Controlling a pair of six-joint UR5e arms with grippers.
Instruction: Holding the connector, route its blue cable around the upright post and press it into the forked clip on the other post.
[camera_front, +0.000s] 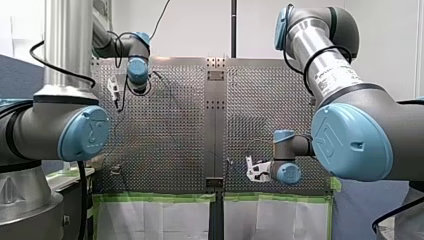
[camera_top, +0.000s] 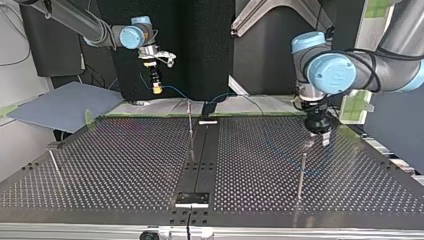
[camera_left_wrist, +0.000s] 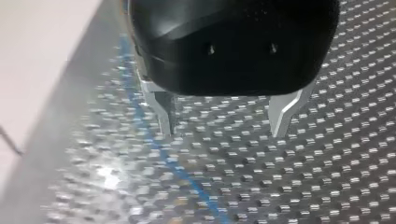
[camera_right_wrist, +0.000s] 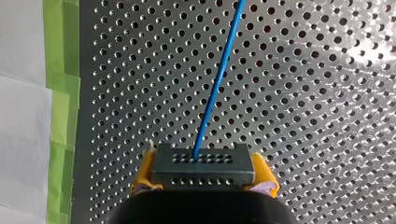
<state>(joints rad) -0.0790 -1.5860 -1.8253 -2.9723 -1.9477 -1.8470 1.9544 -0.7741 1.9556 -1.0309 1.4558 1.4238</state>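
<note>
I can't make out the forked clip among the three thin posts on the table, the right fingers squeeze the one connector with its blue cable, and the left fingers stand wide apart.

Right wrist view: my right gripper is mostly cut off behind the connector, with only bits of its yellow pads showing at the connector's two sides, and the blue cable leaves frame well away from the connector. Left wrist view: the cable stretch far from the connector is a blurred streak on a smeared table, and my left gripper hides its own finger roots behind its black housing. Top view: the post nearest the connector, like those farther off, is too thin to tell whether its tip is forked.
</note>
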